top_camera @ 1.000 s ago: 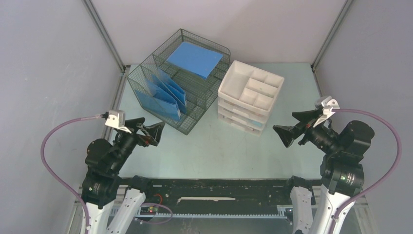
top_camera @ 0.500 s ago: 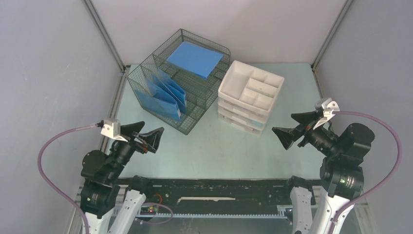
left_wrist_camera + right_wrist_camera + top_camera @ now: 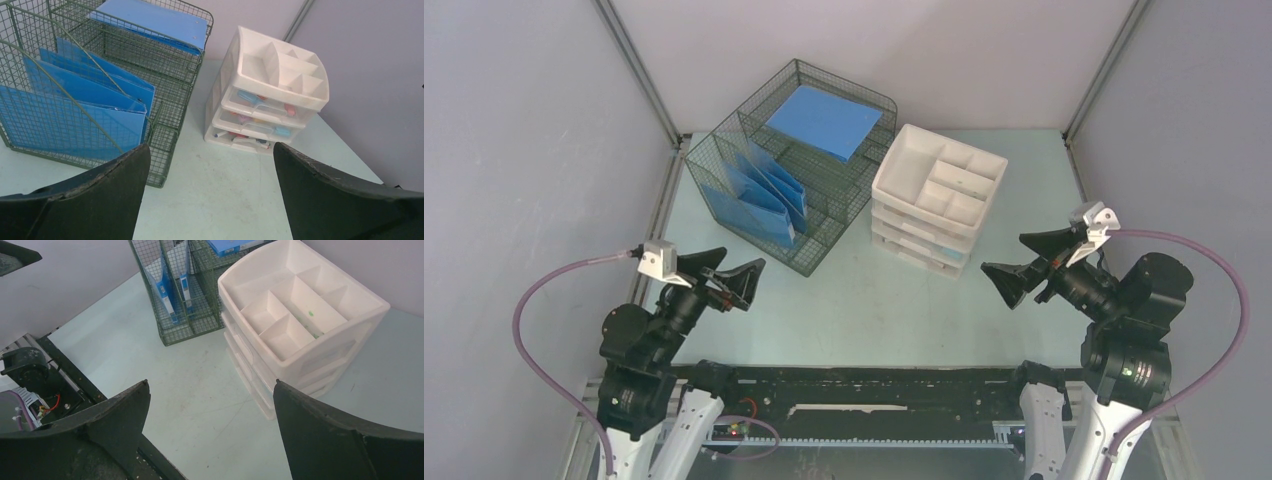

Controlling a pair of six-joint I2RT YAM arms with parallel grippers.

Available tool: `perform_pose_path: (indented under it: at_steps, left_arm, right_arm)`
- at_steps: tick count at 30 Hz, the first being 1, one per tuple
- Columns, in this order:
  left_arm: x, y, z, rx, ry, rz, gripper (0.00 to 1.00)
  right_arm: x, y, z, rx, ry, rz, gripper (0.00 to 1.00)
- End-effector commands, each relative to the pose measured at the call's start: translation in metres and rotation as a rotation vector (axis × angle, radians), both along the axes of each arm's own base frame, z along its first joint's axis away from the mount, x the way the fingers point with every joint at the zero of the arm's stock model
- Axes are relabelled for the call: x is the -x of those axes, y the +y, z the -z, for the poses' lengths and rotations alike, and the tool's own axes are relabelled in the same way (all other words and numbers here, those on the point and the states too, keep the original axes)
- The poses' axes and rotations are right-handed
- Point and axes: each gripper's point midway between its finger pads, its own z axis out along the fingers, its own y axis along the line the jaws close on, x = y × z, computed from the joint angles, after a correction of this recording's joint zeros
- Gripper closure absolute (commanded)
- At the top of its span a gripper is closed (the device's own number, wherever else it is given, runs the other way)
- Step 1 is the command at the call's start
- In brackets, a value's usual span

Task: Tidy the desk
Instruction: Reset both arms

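Observation:
The desk [image 3: 854,300] is a pale mint-green tabletop with grey walls around it and a black rail along its near edge. My left gripper [image 3: 739,262] hovers open over its near-left part, short of the wire-mesh organizer. In the left wrist view the left gripper [image 3: 210,146] has only bare desk [image 3: 225,190] between its fingers. Over the right side my right gripper [image 3: 1004,253] is open too, pointing toward the white drawer unit. The right wrist view shows the right gripper [image 3: 211,382] with nothing held.
A dark wire-mesh organizer [image 3: 829,215] stands at the back left with upright blue folders [image 3: 759,195] in its slots and a blue folder [image 3: 824,120] lying on top. Beside it stands a white drawer unit [image 3: 921,245] with an open divided top tray; pens show in its drawers [image 3: 250,117].
The left arm shifted only slightly. The right gripper barely moved. Both stay open and empty.

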Motion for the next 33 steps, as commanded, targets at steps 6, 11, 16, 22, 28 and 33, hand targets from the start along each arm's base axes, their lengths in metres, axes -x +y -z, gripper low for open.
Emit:
perform_pose_path:
  at_steps: [6, 11, 16, 22, 28, 33]
  left_arm:
    - [-0.004, -0.002, -0.007, 0.021, -0.038, 0.006, 0.0]
    - [-0.005, -0.001, -0.005, 0.02, -0.036, -0.002, 0.0]
    - [-0.006, -0.001, -0.004, 0.017, -0.034, -0.004, 0.0]
    - [-0.007, -0.001, -0.003, 0.016, -0.03, -0.005, 0.0]
    - [-0.01, 0.006, 0.001, -0.01, -0.026, -0.041, 0.0]
    - [-0.012, 0.006, 0.003, -0.021, -0.019, -0.047, 0.0]
  right_arm:
    - [-0.003, -0.002, -0.003, 0.012, -0.01, -0.001, 0.0]
    - [-0.006, -0.003, 0.001, 0.01, 0.0, 0.01, 0.0]
    - [-0.007, -0.005, 0.001, 0.003, 0.004, 0.025, 0.0]
    - [-0.008, -0.005, 0.0, -0.002, 0.005, 0.028, 0.0]
    - [-0.011, -0.008, 0.0, -0.001, 0.004, 0.047, 0.0]
    - [-0.011, -0.009, -0.001, -0.002, 0.004, 0.048, 0.0]
